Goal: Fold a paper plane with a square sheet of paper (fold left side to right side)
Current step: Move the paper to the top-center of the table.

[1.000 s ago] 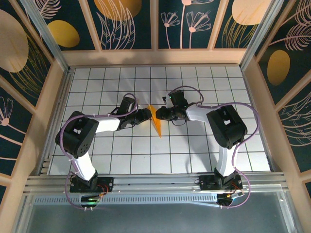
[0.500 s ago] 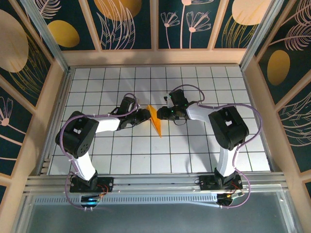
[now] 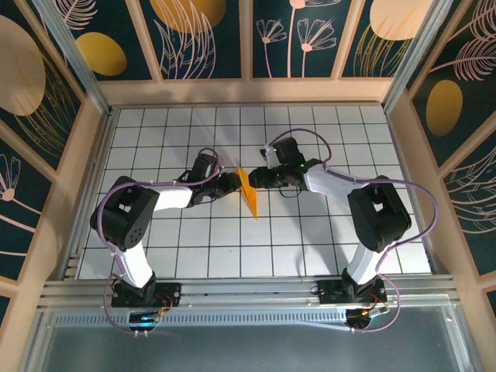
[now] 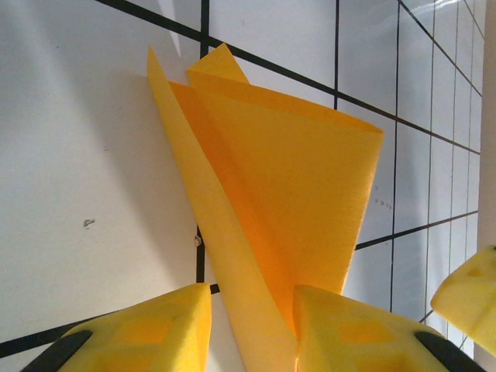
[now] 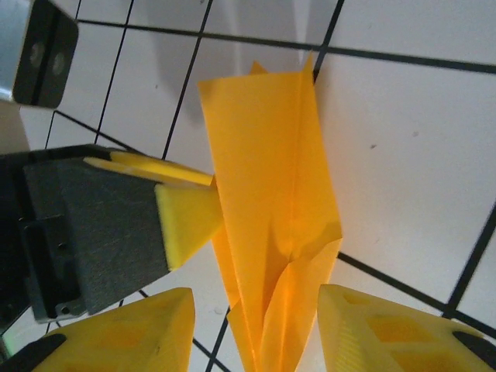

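Note:
The orange-yellow paper (image 3: 249, 194) is a creased, narrow pointed shape standing partly off the white grid table (image 3: 310, 232), between both grippers. My left gripper (image 3: 235, 184) is open with the paper (image 4: 294, 194) running between its fingers: it leans on the right pad (image 4: 364, 333), with a gap to the left pad (image 4: 147, 333). My right gripper (image 3: 256, 180) faces it from the other side, open, and the paper's folded end (image 5: 279, 232) hangs between its pads (image 5: 387, 333) without touching them. The left gripper's pad tip (image 5: 190, 217) touches the paper's edge.
Wooden walls with a dark-blue, orange-oval pattern (image 3: 101, 53) enclose the table on three sides. A metal rail (image 3: 248, 298) runs along the near edge by the arm bases. Purple cables (image 3: 403, 186) loop off both arms.
The right arm's elbow has swung out to the right while its gripper stayed at the paper. The left arm and the paper have barely moved.

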Motion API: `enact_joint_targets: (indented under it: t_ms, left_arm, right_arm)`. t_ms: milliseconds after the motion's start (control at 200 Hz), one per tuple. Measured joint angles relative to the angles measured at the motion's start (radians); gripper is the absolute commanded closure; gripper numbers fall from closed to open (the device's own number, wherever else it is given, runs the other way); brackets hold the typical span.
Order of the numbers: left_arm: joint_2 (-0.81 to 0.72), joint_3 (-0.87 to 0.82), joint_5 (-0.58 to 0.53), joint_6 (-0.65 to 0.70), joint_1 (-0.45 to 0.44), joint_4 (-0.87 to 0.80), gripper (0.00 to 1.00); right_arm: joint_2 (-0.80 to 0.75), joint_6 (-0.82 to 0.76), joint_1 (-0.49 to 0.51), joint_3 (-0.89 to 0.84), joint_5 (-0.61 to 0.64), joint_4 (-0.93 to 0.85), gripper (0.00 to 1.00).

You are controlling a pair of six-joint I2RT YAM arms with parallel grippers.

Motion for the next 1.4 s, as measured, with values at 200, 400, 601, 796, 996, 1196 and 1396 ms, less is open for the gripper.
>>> enact_joint_targets:
  t_ms: [200,400,601,796,996,1196,1396]
  left_arm:
    - [0.002,0.000,0.001,0.000,0.000,0.000,0.67]
    - [0.002,0.000,0.001,0.000,0.000,0.000,0.68]
    - [0.002,0.000,0.001,0.000,0.000,0.000,0.68]
    - [0.002,0.000,0.001,0.000,0.000,0.000,0.68]
    - [0.002,0.000,0.001,0.000,0.000,0.000,0.68]
    - [0.002,0.001,0.001,0.000,0.000,0.000,0.68]
    - [0.002,0.002,0.001,0.000,0.000,0.000,0.68]
  right_arm:
    - [0.042,0.000,0.038,0.000,-0.013,0.000,0.52]
    - [0.082,0.000,0.045,0.000,-0.011,0.000,0.53]
    - [0.105,0.000,0.054,0.002,-0.009,-0.003,0.53]
    - [0.117,0.000,0.061,0.012,-0.002,-0.012,0.59]
    - [0.130,-0.012,0.066,0.031,0.025,-0.041,0.73]
    - [0.135,-0.019,0.078,0.045,0.068,-0.076,0.76]
    - [0.154,-0.019,0.095,0.076,0.105,-0.113,0.77]
